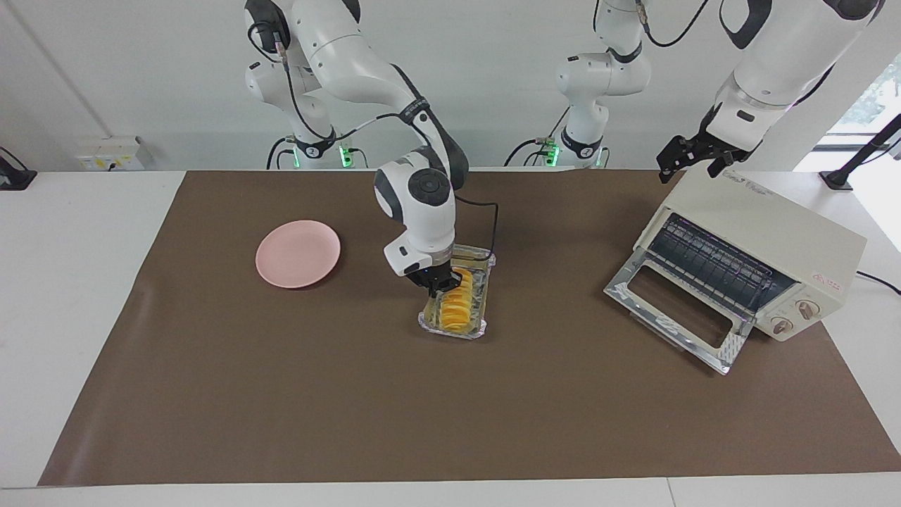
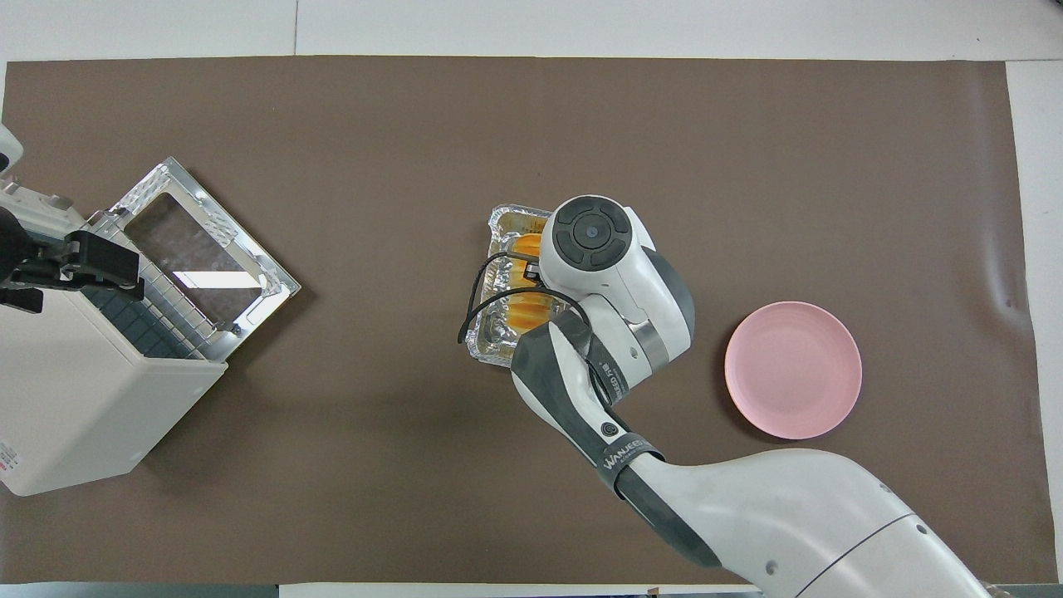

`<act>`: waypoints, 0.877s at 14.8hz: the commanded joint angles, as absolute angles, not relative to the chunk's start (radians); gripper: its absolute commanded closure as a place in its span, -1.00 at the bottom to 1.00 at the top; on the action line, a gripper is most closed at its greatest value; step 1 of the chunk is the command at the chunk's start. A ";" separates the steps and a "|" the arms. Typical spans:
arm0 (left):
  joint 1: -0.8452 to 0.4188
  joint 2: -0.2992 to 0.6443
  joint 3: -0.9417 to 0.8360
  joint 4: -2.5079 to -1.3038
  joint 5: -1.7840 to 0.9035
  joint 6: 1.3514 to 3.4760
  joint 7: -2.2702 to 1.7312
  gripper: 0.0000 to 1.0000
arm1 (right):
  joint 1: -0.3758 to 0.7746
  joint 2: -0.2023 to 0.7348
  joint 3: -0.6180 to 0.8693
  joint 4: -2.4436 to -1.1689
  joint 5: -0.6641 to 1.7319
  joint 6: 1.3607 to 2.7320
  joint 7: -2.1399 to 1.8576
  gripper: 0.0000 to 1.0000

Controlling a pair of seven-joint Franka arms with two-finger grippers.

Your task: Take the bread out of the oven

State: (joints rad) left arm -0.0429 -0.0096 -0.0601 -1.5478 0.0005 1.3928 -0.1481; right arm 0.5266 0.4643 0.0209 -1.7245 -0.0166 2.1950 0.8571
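I see one bread [image 1: 456, 308] in one foil tray [image 1: 479, 264], right gripper [image 1: 442, 288] down on it, grip unclear; left gripper [image 1: 693, 156], fingers unclear, over one open oven [image 1: 764, 236]; one plate [image 1: 298, 253] beside.

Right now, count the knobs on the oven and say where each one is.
2. Both on the oven front panel beside the open door: one, one below it.

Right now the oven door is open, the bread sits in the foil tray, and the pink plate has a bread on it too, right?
Not quite: the pink plate is bare, as the facing view shows. The oven door is open, and the bread sits in the foil tray under the right gripper.
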 commanded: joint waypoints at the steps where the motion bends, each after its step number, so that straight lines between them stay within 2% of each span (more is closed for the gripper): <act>1: -0.035 -0.041 -0.058 -1.586 -0.020 1.411 -0.144 -1.00 | 0.508 0.463 0.026 -1.637 -0.023 2.097 0.858 1.00; 3: -0.037 -0.041 -0.058 -1.586 -0.020 1.411 -0.144 -1.00 | 0.471 0.460 0.025 -1.582 -0.014 2.037 0.798 1.00; 7: -0.035 -0.041 -0.058 -1.586 -0.020 1.411 -0.144 -1.00 | 0.326 0.430 0.025 -1.565 0.020 2.007 0.568 1.00; 13: -0.035 -0.041 -0.058 -1.586 -0.020 1.411 -0.144 -1.00 | 0.102 0.445 0.025 -1.568 0.054 2.058 0.134 1.00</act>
